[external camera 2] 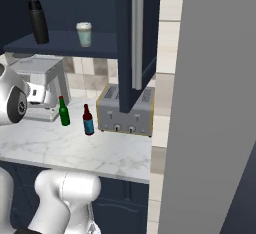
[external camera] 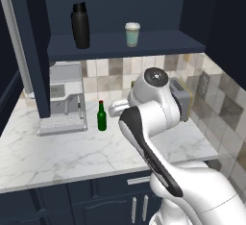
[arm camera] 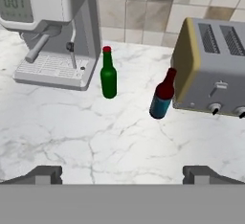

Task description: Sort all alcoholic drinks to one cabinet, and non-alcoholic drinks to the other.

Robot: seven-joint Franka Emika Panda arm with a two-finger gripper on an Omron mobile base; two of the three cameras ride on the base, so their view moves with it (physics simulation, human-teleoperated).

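Flask (external camera: 80, 26) and cup (external camera: 132, 34) sit shelved; the tool (arm camera: 122, 174) hangs wide open and empty over the table (arm camera: 95, 137), facing green bottle (arm camera: 108, 74) and brown bottle (arm camera: 162, 96). Next: grasp one.

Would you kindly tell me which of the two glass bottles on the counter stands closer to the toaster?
The dark red-brown bottle with the blue label; it stands just beside the toaster, while the green bottle stands nearer the coffee machine.
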